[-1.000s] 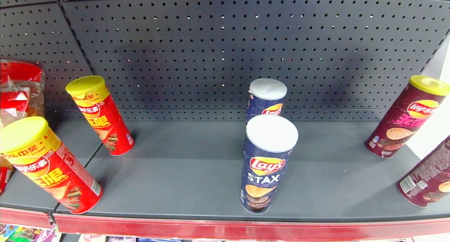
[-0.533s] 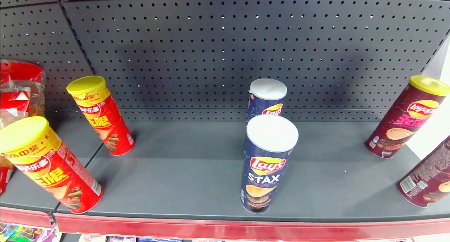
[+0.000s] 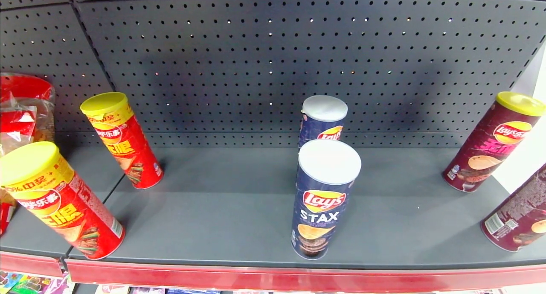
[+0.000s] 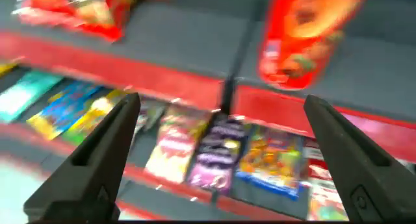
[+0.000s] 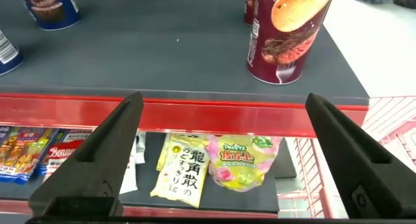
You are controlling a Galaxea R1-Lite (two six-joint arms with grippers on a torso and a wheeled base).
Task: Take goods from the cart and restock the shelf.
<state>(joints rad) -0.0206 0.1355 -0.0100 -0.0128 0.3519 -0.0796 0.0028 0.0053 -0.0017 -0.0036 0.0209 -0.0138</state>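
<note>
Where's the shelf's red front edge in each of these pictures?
Head view: the red front edge runs along the bottom.
Left wrist view: the edge lies before the red can, above packets.
Right wrist view: the edge before the maroon can.
Shared landmark: the grey shelf board.

The left gripper [image 4: 221, 100] hung in front of the shelf [image 4: 188, 29], its two dark fingers [image 4: 97, 159] spread wide with nothing between them. Beyond them ran the shelf's red front edge [image 4: 162, 74]. A red canister [image 4: 305, 36] stood upright on the grey board close to that edge, and red snack bags [image 4: 84, 10] lay farther along the same board. Below the edge, a row of colourful packets [image 4: 214, 152] lined a lower level, too blurred to tell apart.
</note>
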